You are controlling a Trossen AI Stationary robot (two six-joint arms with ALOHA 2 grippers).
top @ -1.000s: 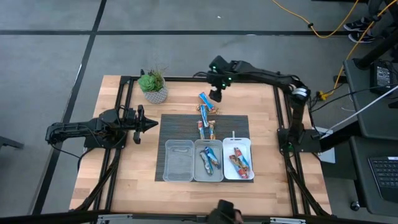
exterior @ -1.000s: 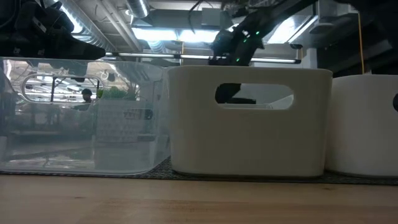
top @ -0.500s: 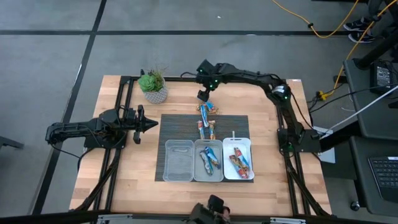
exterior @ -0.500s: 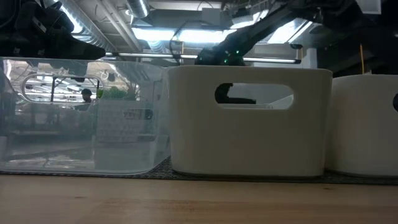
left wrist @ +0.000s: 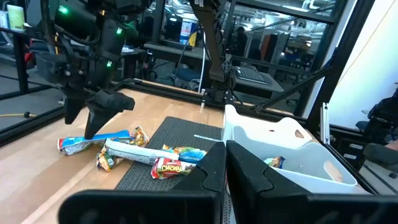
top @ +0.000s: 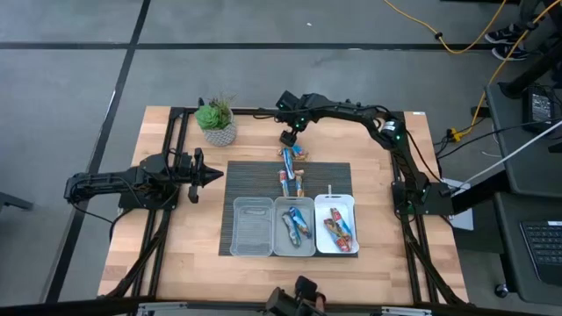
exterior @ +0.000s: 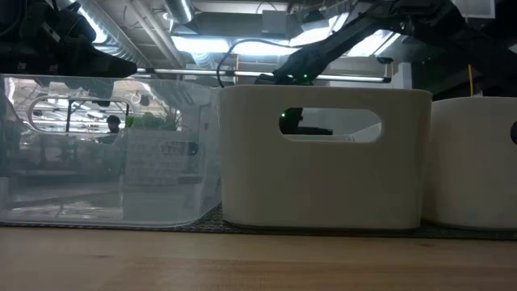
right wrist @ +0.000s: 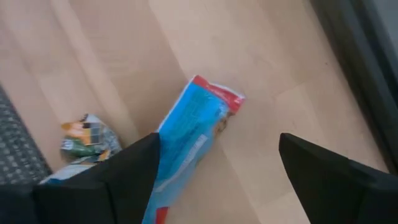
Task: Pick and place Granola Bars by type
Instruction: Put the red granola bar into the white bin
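Note:
Loose Granola Bars lie on the wood at the far middle of the table. A blue bar lies farthest back. Closer in lie a silvery-white bar and a red one, at the far edge of the dark mat. My right gripper hangs open just above the blue bar, pointing steeply down, one finger on each side of it. More bars lie in the middle tray and the right tray. My left gripper waits shut at the table's left.
A clear tray stands on the mat at the left of the row of three. A potted plant stands at the far left. A green-wrapped bar lies close beside the blue one. Bare wood lies along the near edge.
My right gripper has gone toward the table's left and down, coming over the blue bar, and has rolled a little about its own line. It stays open. No bar has moved.

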